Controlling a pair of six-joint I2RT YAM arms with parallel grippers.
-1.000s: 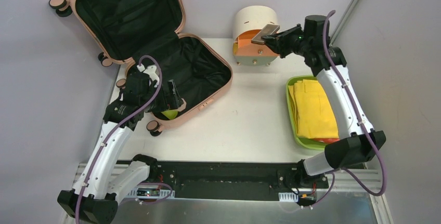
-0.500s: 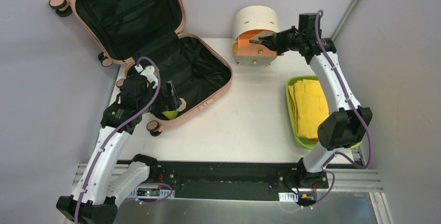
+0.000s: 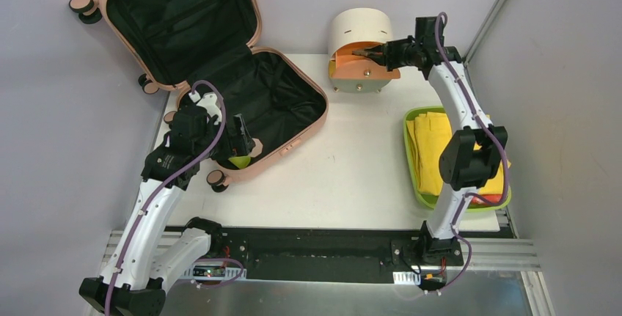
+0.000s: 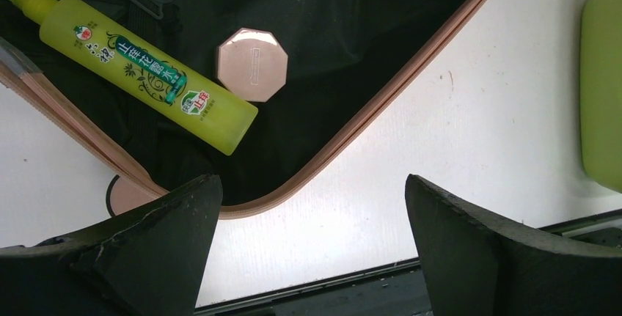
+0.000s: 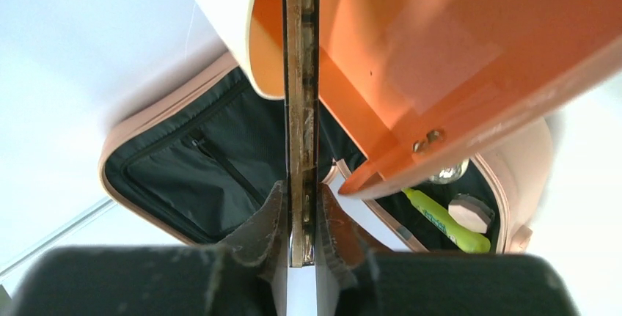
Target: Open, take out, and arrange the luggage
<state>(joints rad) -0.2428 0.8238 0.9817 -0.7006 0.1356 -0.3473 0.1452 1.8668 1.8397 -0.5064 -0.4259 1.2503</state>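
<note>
The peach-pink luggage (image 3: 279, 89) lies open at the back left, its lid propped against the wall. In the left wrist view a lime-green bottle (image 4: 147, 74) and a pink octagonal compact (image 4: 251, 64) lie on its black lining (image 4: 352, 23). My left gripper (image 3: 246, 144) hovers over the suitcase's near corner; it is open and empty (image 4: 312, 184). My right gripper (image 3: 370, 52) is shut on a thin flat brownish item (image 5: 301, 96), held edge-on inside the open orange drawer (image 5: 455, 52) of the cream drawer unit (image 3: 359, 34).
A lime-green tray (image 3: 405, 140) with folded yellow cloth (image 3: 433, 147) sits at the right, partly hidden behind my right arm. White table (image 3: 352, 169) lies between suitcase and tray. A metal post runs up at the back right.
My right gripper has carried the flat item down from the drawer's mouth further into the orange drawer, turning a little. The left arm has barely moved.
</note>
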